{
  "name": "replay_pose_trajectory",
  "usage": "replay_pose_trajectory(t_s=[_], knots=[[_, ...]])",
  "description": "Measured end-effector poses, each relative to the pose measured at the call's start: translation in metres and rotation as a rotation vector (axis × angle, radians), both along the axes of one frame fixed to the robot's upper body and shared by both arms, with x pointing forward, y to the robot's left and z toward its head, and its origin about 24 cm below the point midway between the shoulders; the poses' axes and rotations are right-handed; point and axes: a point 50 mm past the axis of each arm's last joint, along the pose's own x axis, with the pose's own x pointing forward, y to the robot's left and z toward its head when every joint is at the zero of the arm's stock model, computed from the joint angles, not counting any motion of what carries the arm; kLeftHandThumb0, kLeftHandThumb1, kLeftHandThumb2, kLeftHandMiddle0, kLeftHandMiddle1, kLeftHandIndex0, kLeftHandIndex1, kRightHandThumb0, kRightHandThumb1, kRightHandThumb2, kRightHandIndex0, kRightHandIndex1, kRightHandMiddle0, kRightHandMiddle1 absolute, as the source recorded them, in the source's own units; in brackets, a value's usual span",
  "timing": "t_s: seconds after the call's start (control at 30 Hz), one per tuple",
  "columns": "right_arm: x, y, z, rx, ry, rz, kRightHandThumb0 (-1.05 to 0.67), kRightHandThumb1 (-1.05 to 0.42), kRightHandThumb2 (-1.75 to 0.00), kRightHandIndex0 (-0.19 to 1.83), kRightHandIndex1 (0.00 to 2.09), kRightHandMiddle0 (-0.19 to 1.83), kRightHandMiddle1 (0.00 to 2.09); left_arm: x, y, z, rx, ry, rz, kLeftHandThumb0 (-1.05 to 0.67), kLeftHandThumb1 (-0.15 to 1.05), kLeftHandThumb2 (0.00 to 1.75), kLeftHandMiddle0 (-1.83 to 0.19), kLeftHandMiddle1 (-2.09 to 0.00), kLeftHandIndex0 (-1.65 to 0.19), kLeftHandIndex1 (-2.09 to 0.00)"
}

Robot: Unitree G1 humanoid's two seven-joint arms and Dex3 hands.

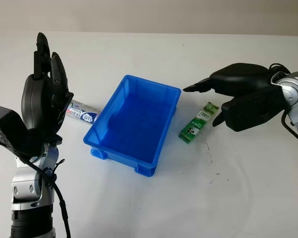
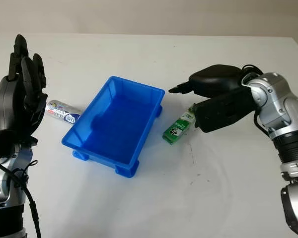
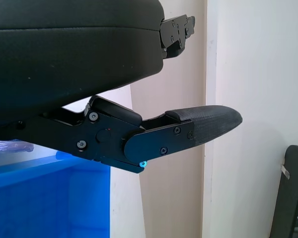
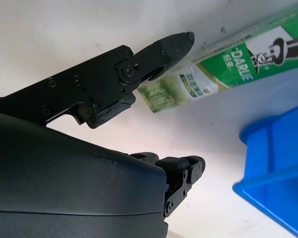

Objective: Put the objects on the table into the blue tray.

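The blue tray [image 1: 134, 124] sits in the middle of the white table with nothing inside it. A green toothpaste box [image 1: 198, 122] lies on the table just right of the tray. My right hand [image 1: 203, 101] hovers open over the box's far end, one fingertip [image 4: 181, 40] close above the box [image 4: 233, 64]. A white and blue tube [image 1: 82, 113] lies left of the tray, partly hidden behind my left hand [image 1: 42, 89], which is raised upright and open at the left.
The tray's rim [image 4: 275, 158] lies close beside my right hand. White table surface [image 1: 213, 198] stretches in front of and behind the tray. A wall and a dark post [image 3: 290, 193] stand beyond the table.
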Motion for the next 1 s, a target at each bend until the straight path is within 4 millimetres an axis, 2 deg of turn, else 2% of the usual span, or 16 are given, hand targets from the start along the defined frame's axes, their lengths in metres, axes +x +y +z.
replay_pose_trajectory(t_s=[0.23,0.47,0.6,0.7,0.73,0.77,0.8,0.9,1.0], knots=[[-0.002,0.004,-0.007,0.020,0.022,0.051,-0.60,-0.84,-0.06,0.29,0.07,0.29,0.06,0.000,0.000,0.000,0.001,0.000,0.000,-0.79,1.05,0.65,0.19,0.00,0.19,0.00],[-0.009,0.009,-0.027,0.042,0.086,0.099,-0.61,-0.84,-0.06,0.37,0.10,0.37,0.10,0.000,0.000,0.000,0.002,0.001,0.001,-0.79,1.05,0.64,0.19,0.00,0.19,0.00],[-0.012,0.011,-0.029,0.058,0.094,0.117,-0.62,-0.85,-0.06,0.40,0.12,0.39,0.11,0.000,0.001,0.000,0.002,0.000,0.002,-0.79,1.05,0.65,0.19,0.00,0.19,0.00],[-0.015,0.011,-0.030,0.078,0.106,0.130,-0.57,-0.85,-0.06,0.44,0.14,0.42,0.15,0.000,0.001,0.000,0.002,0.000,0.000,-0.79,1.05,0.65,0.19,0.00,0.19,0.00],[-0.016,0.011,-0.031,0.083,0.108,0.137,-0.57,-0.85,-0.06,0.45,0.19,0.42,0.22,0.000,0.001,0.000,0.002,0.000,0.000,-0.79,1.05,0.65,0.19,0.00,0.19,0.00],[-0.017,0.011,-0.031,0.084,0.105,0.147,-0.56,-0.86,-0.05,0.38,0.42,0.27,0.60,0.000,0.001,0.000,0.002,0.000,0.000,-0.79,1.05,0.65,0.19,0.00,0.19,0.00],[-0.018,0.011,-0.032,0.083,0.099,0.159,-0.56,-0.86,-0.05,0.27,0.67,0.15,0.84,0.000,0.001,0.000,0.002,0.000,0.000,-0.79,1.05,0.65,0.19,0.00,0.19,0.00],[-0.022,0.012,-0.033,0.078,0.064,0.201,-0.41,-0.88,-0.06,-0.09,1.72,-0.01,1.57,0.000,0.001,0.000,0.002,0.001,0.000,-0.79,1.05,0.65,0.19,0.00,0.19,0.00],[-0.024,0.012,-0.039,0.086,0.037,0.236,-0.27,-0.96,-0.07,-0.07,2.05,-0.02,1.97,0.000,0.001,0.000,0.002,0.004,0.000,-0.79,1.05,0.64,0.19,0.00,0.19,0.00]])
